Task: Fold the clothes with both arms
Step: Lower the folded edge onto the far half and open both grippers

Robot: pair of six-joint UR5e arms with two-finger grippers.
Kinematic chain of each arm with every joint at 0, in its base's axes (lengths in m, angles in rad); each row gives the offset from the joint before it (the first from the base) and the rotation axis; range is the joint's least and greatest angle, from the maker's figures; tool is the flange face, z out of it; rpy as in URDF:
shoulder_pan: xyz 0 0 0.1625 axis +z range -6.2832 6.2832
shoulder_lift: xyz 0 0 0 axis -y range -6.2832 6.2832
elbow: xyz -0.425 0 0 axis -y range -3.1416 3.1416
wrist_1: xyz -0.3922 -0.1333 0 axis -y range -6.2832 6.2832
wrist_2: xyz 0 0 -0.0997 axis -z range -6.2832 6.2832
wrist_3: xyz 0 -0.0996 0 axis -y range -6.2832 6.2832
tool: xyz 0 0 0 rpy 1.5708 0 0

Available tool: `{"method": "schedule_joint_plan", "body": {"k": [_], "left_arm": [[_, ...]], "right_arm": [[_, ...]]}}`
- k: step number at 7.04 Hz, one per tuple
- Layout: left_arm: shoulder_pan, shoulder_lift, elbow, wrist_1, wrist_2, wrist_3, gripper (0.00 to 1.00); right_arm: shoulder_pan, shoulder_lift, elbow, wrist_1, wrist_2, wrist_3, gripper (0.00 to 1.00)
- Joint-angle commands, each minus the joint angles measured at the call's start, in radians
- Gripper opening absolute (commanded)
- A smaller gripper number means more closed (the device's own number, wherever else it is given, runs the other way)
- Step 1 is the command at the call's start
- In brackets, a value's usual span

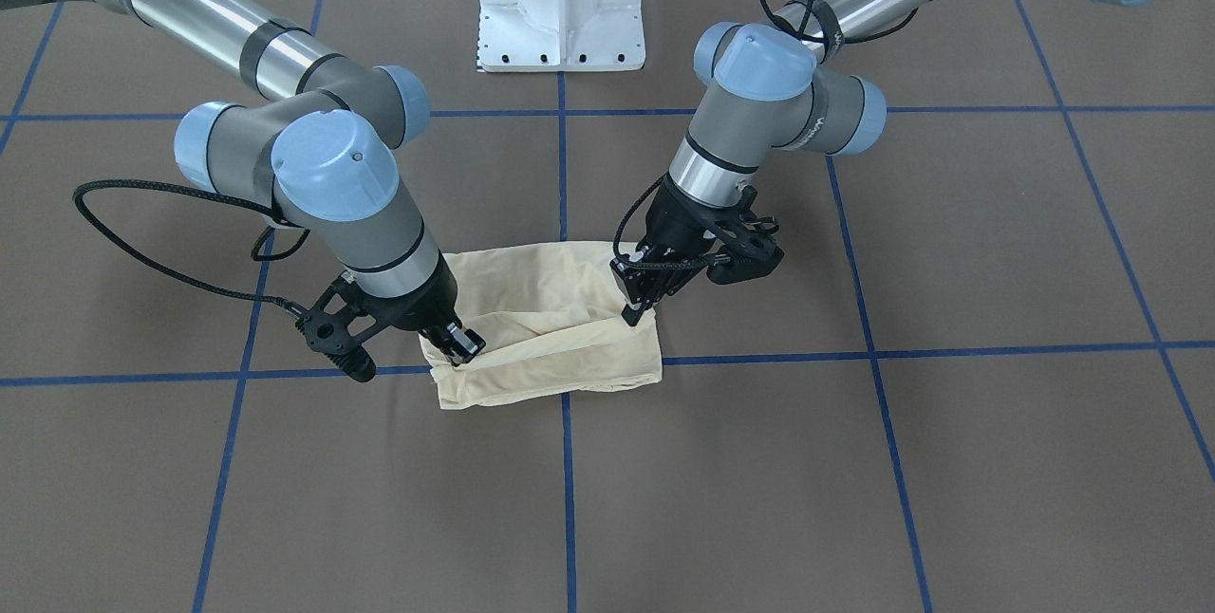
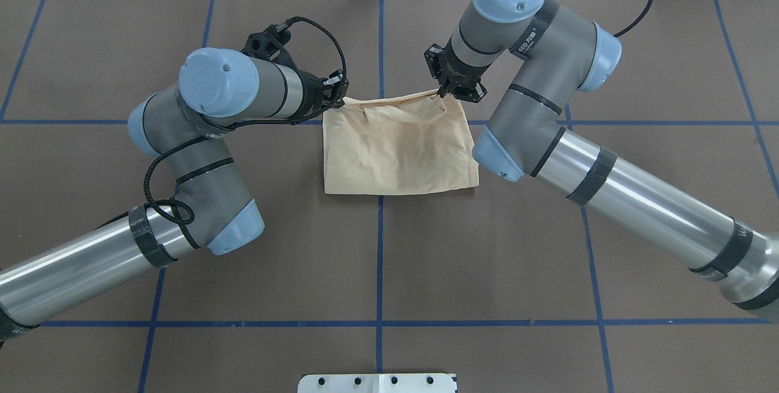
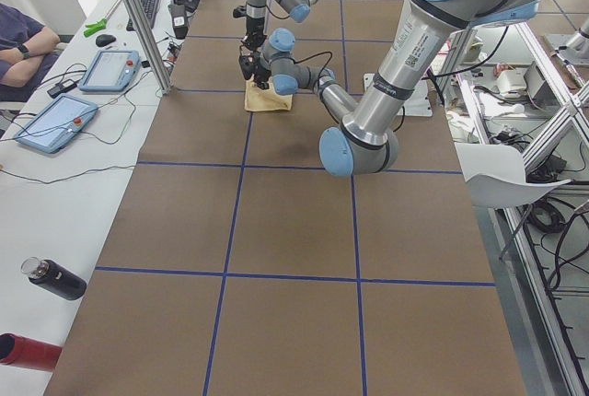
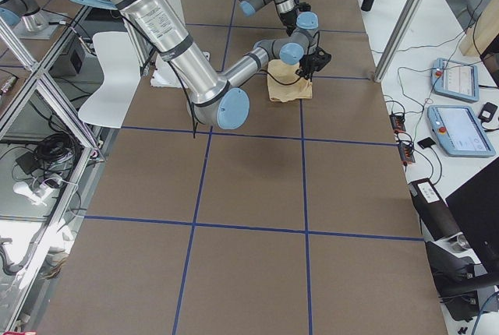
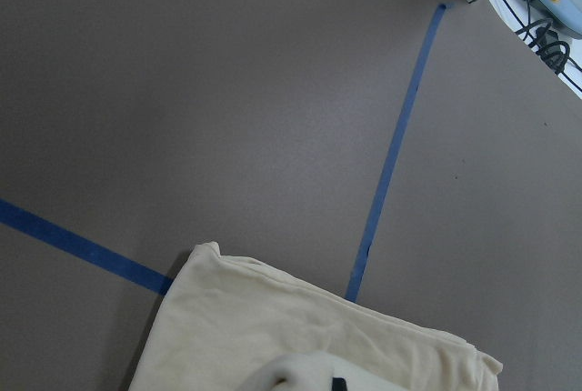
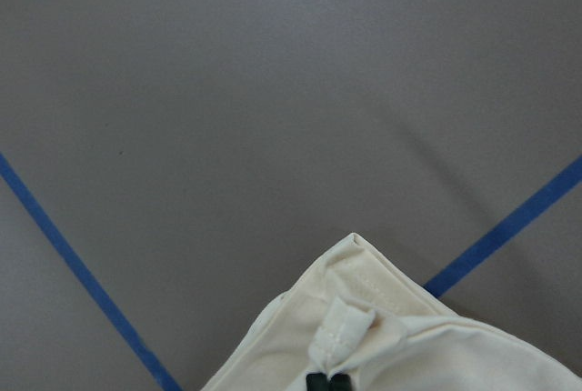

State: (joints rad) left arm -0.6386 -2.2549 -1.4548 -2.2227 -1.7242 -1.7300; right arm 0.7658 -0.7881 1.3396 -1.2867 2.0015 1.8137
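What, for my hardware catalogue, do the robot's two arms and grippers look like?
The left arm and right arm match: silver metal tubes, grey joint housings, round light-blue caps, black bands. The left gripper and right gripper are black and two-fingered, each fed by a looping braided black cable.

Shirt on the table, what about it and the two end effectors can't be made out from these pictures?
Shirt: its print and neck label show in no view; the folds hide them.
Left end effector: cut off by the left wrist view's bottom edge, behind blurred cloth.
Right end effector: right wrist view shows only its dark tips at the bottom edge.
Both side views: shirt and end effectors too small for detail.
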Motion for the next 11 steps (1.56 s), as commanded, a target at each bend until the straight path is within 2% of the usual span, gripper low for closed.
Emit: {"method": "schedule_joint_plan", "body": {"k": [1, 6, 7, 8, 10, 11], "left_arm": [[-0.001, -0.038, 0.097, -0.044, 0.005, -0.005, 0.0], [-0.018, -0.037, 0.129, -0.061, 0.006, 0.003, 0.0], [-0.019, -0.038, 0.128, -0.063, 0.006, 0.001, 0.56], [-0.021, -0.04, 0.128, -0.063, 0.006, 0.003, 0.99], [-0.055, -0.031, 0.123, -0.058, -0.011, 0.026, 0.99], [-0.07, -0.019, 0.116, -0.051, -0.068, 0.047, 0.99]], "right_arm": [[0.0, 0.026, -0.045, 0.009, -0.003, -0.001, 0.0], [-0.005, 0.027, -0.08, 0.009, -0.018, -0.001, 0.0], [-0.005, 0.027, -0.082, 0.012, -0.015, -0.001, 0.23], [-0.006, 0.023, -0.083, 0.061, -0.017, 0.004, 0.99], [0.003, 0.023, -0.077, 0.073, -0.004, 0.001, 1.0], [-0.003, 0.027, -0.039, 0.07, -0.006, -0.013, 1.0]]}}
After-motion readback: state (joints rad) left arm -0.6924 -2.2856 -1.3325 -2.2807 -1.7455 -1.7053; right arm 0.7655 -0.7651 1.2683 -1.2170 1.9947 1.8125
